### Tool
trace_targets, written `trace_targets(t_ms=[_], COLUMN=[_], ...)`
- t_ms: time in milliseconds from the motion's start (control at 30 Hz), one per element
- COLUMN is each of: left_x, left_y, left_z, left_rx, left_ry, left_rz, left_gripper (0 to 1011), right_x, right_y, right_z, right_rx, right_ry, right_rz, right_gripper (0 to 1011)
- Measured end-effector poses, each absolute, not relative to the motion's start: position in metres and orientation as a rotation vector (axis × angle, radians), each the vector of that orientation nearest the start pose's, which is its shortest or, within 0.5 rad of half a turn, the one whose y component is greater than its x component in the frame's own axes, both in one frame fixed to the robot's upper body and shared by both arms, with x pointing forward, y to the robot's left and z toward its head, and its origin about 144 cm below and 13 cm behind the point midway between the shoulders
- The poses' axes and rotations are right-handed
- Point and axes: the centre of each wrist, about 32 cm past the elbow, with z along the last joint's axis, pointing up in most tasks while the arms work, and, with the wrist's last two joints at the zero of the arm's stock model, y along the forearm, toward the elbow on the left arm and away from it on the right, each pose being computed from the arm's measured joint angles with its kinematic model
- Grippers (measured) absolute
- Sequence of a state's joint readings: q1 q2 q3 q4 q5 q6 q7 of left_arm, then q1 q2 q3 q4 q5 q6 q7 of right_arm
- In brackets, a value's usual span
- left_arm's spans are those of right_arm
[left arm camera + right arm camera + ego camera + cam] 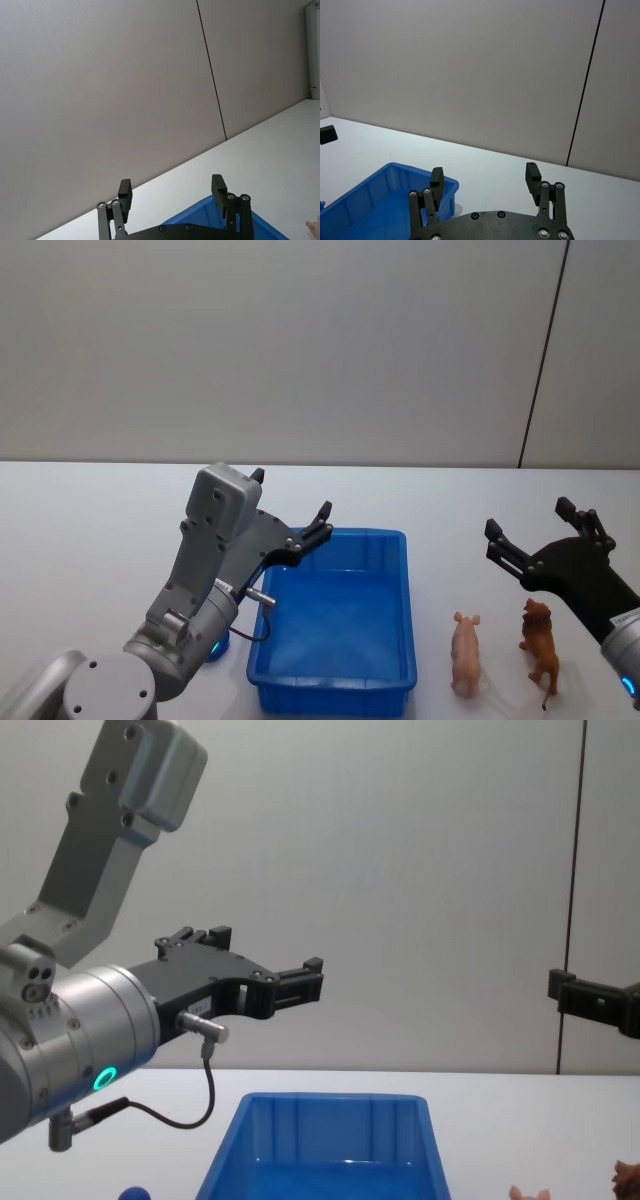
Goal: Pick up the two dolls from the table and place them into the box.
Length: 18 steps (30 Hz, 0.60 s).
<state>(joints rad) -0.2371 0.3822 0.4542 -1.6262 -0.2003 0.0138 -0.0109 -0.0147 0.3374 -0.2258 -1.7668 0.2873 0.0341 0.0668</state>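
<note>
Two small dolls are on the plain white tabletop (100, 540), at 3 o'clock from the bright blue rectangular plastic box (408, 612), which has nothing inside. The smooth pale pink pig doll (466, 653) is just beside the box wall but apart from it. The shaggy reddish-brown four-legged animal doll (540, 638) is near the pig, at its 3 o'clock, and does not touch it. Both heads point to 12 o'clock.

The right end effector (528, 517) hangs at 12 o'clock from the dolls with its fingers spread wide, and it holds nothing. The left end effector (292, 496) is over the 10 o'clock corner of the box, also spread wide and free.

I judge both dolls to be light, stiff moulded figures that are not fragile. The smooth skin of the pig may slip, so the best grip is probably across the widest part of its body, from flank to flank. The rough coat of the brown animal should give better friction. Its trunk is also the right place to hold, because the thin legs and the tail could twist out of the fingers.
</note>
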Motion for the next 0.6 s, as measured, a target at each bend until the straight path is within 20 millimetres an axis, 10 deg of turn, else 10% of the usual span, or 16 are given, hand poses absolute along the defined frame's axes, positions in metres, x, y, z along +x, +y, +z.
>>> trace_targets(t_ms=[600], left_x=[0.4920], left_y=[0.1984], left_z=[1.2044], left_rx=[0.061], left_ry=[-0.268], left_rz=[1.124], left_gripper=[1001], right_x=[0.4433], right_y=[-0.2371], right_z=[1.1887], right_rx=[0.026], right_ry=[-0.075], right_rz=[-1.229], right_gripper=[1001])
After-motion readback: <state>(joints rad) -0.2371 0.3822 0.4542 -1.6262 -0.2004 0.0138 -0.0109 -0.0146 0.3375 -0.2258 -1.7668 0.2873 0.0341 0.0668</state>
